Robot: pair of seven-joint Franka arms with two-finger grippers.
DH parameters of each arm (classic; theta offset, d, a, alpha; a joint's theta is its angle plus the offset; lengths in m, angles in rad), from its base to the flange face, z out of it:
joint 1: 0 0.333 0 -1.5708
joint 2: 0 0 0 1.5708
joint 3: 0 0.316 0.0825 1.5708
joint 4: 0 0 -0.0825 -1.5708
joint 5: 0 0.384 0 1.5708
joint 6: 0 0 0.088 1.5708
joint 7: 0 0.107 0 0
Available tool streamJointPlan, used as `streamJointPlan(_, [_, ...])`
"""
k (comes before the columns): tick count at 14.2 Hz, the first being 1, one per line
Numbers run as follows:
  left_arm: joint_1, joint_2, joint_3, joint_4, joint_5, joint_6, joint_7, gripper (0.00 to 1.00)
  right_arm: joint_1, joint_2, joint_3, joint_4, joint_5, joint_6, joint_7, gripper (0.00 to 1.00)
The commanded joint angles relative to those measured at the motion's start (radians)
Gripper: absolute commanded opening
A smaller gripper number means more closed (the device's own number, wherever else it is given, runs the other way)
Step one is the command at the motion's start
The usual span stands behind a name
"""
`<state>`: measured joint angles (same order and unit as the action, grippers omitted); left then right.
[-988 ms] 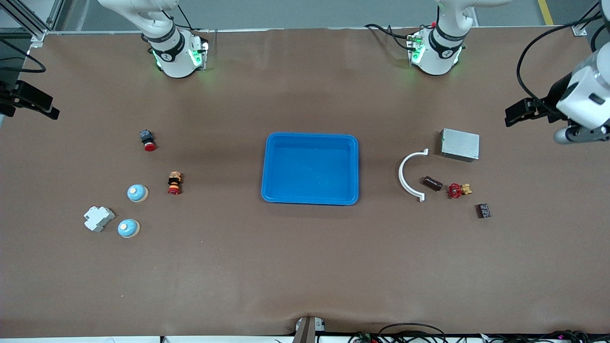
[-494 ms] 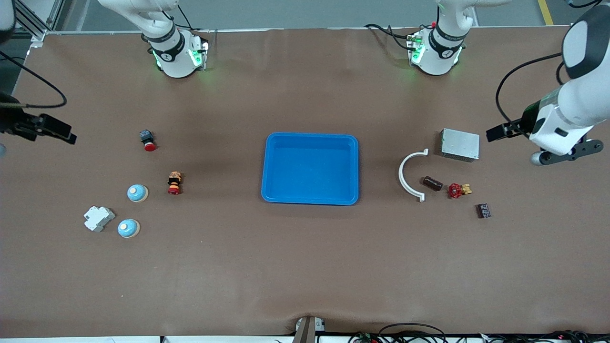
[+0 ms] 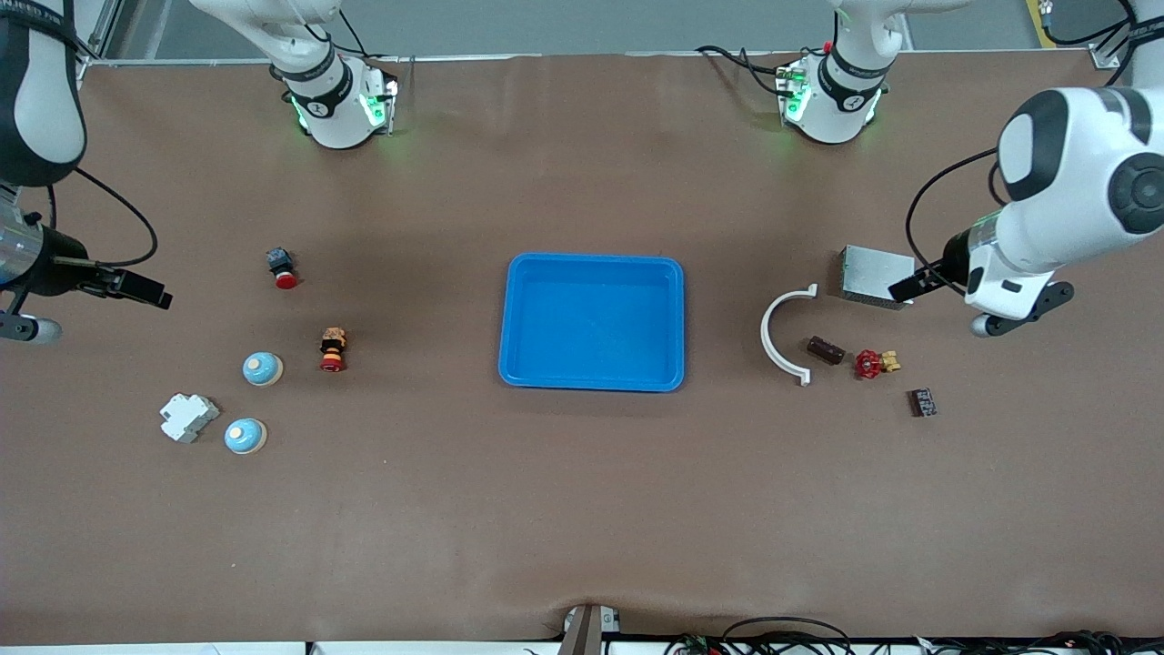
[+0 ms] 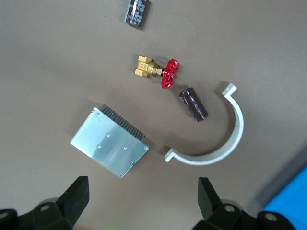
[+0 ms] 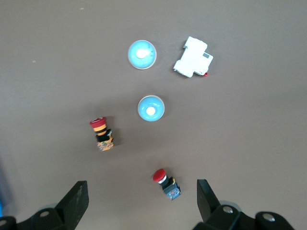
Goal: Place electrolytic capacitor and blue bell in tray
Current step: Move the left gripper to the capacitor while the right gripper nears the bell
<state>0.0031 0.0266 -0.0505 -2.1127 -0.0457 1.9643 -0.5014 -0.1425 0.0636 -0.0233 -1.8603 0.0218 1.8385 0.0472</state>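
Up over the left arm's end of the table, the left gripper [image 4: 141,191] hangs empty, jaws wide apart. The electrolytic capacitor [image 4: 193,103] lies beside the white curved bracket [image 4: 218,146]; probably light, stiff and rolly, so pinch across its barrel. The right gripper [image 5: 139,194] is likewise agape above two blue bells [image 5: 151,108]; smooth domes, so grab low. The blue tray [image 3: 591,322] holds nothing.
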Motion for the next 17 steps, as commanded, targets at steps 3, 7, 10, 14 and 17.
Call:
streamJointPlan(3, [0.005, -0.011, -0.009, -0.167, -0.022, 0.197, -0.087, 0.97, -0.02, 0.05, 0.011, -0.146, 0.017, 0.212, -0.009, 1.0])
streamJointPlan(7, [-0.006, 0.028, -0.011, -0.234, -0.022, 0.343, -0.173, 0.9, -0.019, 0.174, 0.011, -0.148, 0.017, 0.361, -0.01, 1.0])
streamJointPlan(10, [-0.009, 0.081, -0.012, -0.234, -0.022, 0.39, -0.239, 0.86, -0.017, 0.231, 0.011, -0.148, 0.018, 0.431, -0.021, 1.0])
streamJointPlan(14, [-0.009, 0.15, -0.043, -0.234, -0.022, 0.487, -0.365, 0.82, -0.014, 0.298, 0.014, -0.161, 0.018, 0.545, -0.029, 1.0])
streamJointPlan(17, [-0.009, 0.209, -0.072, -0.236, -0.022, 0.574, -0.466, 0.79, -0.014, 0.321, 0.016, -0.193, 0.018, 0.614, -0.029, 1.0])
